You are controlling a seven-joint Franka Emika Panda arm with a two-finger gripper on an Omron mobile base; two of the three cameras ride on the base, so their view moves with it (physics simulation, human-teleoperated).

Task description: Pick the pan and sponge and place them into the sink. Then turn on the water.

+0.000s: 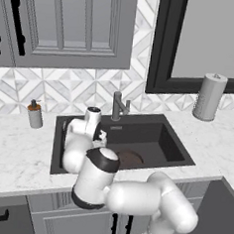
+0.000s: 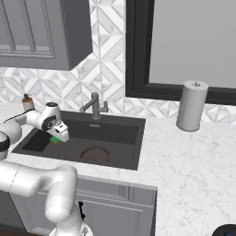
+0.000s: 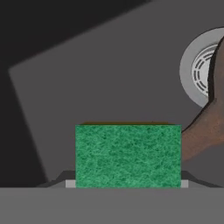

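Note:
My gripper [image 2: 58,137] hangs low inside the black sink [image 2: 117,132], over its left half, shut on the green sponge [image 2: 55,140]. In the hand view the sponge [image 3: 127,155] sits squarely between the two fingertips, above the sink floor [image 3: 109,78]. The dark brown pan [image 1: 129,159] lies on the sink bottom towards the front middle, also seen as the pan [image 2: 95,153]. Its brown handle [image 3: 204,129] runs past the silver drain [image 3: 192,70], to the right of the sponge. No water is in view at the grey faucet [image 1: 119,105].
The faucet [image 2: 94,107] stands behind the sink at its middle. A small grey soap dispenser [image 1: 35,114] sits on the marble counter at the back left. A paper towel roll [image 1: 209,96] stands at the back right, below the dark window frame.

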